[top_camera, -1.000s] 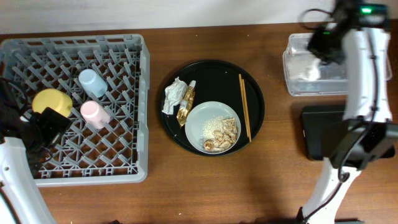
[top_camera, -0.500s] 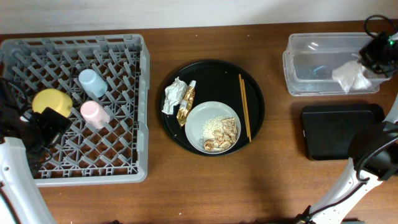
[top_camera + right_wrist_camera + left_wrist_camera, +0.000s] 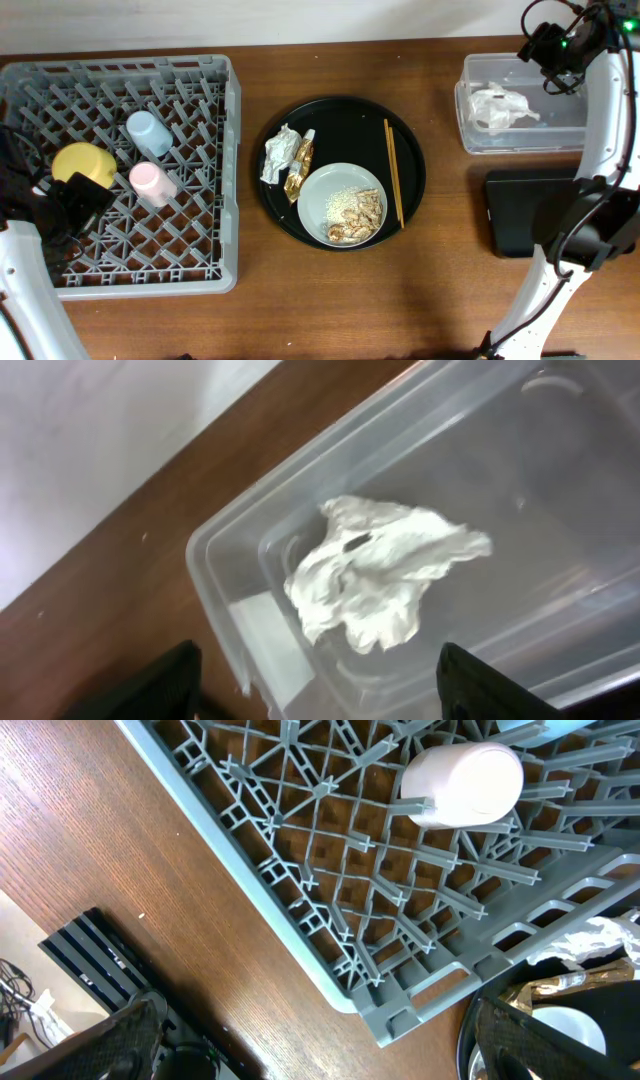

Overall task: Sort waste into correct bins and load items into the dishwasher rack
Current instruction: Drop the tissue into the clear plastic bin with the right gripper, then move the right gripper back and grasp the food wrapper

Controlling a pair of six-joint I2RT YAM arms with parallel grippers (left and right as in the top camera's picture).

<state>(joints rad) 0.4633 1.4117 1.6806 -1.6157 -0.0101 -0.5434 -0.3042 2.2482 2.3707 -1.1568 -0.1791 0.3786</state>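
Note:
My right gripper (image 3: 550,45) (image 3: 320,695) hangs open over the clear tub (image 3: 575,140) (image 3: 230,570). A crumpled white wrapper (image 3: 500,106) (image 3: 385,575) lies loose inside it. The black bin (image 3: 535,212) is in front of the tub. My left gripper (image 3: 78,203) (image 3: 325,1055) is open and holds nothing, high over the left of the dishwasher rack (image 3: 215,170) (image 3: 330,870). In the rack are a pink cup (image 3: 152,183) (image 3: 465,785), a blue cup (image 3: 148,132) and a yellow bowl (image 3: 83,163). The plate (image 3: 320,195) carries rice and fried pieces.
A round black tray (image 3: 345,125) at the table's middle holds the plate, the chopsticks (image 3: 393,172), a white wrapper (image 3: 281,154) and a gold wrapper (image 3: 300,168). Bare wood lies between the tray and the bins.
My right gripper opened and let go of the white wrapper, which now lies in the clear tub. That gripper swung back left to the tub's far edge. The left arm stayed still.

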